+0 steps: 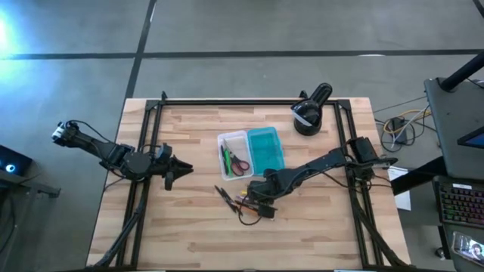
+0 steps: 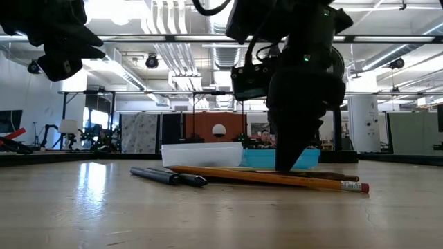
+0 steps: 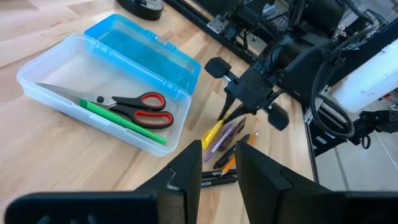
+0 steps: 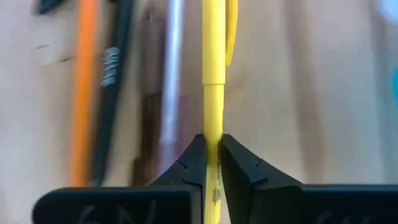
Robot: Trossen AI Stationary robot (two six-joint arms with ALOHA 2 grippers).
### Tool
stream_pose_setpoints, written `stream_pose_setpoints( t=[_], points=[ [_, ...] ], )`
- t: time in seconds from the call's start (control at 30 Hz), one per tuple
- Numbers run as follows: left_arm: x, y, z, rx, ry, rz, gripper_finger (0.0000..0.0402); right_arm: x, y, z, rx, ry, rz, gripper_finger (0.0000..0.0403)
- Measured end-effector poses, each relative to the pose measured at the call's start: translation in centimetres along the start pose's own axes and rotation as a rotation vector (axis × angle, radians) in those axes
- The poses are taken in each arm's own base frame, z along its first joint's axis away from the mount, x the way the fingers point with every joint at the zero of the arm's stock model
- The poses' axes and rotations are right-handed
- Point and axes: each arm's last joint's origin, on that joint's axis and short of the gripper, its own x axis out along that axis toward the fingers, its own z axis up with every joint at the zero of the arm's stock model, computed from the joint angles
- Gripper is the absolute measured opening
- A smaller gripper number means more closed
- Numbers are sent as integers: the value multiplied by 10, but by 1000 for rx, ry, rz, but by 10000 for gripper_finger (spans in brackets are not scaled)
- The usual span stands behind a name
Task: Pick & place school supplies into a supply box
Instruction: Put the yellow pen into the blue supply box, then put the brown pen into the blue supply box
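Black round device point(image 1: 311, 110) at tabletop's point(image 1: 189, 234) far edge, clear of work. Supply box point(image 1: 251, 152) open mid-table, red-handled scissors point(image 3: 134, 107) and green marker point(image 3: 121, 119) inside clear half. Loose pens and pencils point(image 2: 270, 177) lie just before box (partly hidden by arm). Right gripper point(image 4: 212, 155) jaws clenched on yellow pen point(image 4: 213, 74). Left gripper point(image 1: 175, 169) waits left of box, jaws released.

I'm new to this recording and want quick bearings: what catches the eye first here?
At mid-table the right end effector is pinched shut on a thin yellow pen, among loose dark pens and an orange pencil on the wooden table. Just behind sits the two-part plastic supply box, clear tray and teal half, already holding red-handled scissors and a green marker. The left end effector waits at the table's left.
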Motion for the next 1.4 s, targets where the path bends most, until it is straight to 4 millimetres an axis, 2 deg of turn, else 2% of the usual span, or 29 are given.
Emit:
stream_pose_setpoints(
  t=[0.1,0.23,0.37,0.43,0.5,0.57,0.73,0.9,1.07,1.23,1.3,1.4],
  points=[
    [0,0,0,0,0,0,80,-16,2,10,55,-3,116,16],
    [0,0,0,5,-1,-1,80,-53,-4,30,204,-127,187,16],
    [0,0,0,5,-1,-1,80,-83,-28,48,544,-274,152,15],
    [0,0,0,9,-1,-1,80,-91,-43,57,730,-334,161,15],
    [0,0,0,29,-1,-1,80,-88,-57,68,858,-407,193,15],
    [0,0,0,44,-1,-1,80,-77,-69,79,926,-458,229,14],
    [0,0,0,48,-1,-1,80,-38,-88,89,1088,-404,210,14],
    [0,0,0,45,-1,-2,80,-13,-94,85,1128,-387,97,38],
    [0,0,0,44,-1,-2,80,-10,-97,86,1132,-408,64,92],
    [1,0,0,-31,5,-2,80,-18,-95,86,1034,-425,54,150],
    [2,-1,-1,-41,9,2,80,-29,-90,86,883,-448,47,169],
    [3,-1,-2,-37,18,6,80,-56,-72,80,621,-457,26,184]
  ],
)
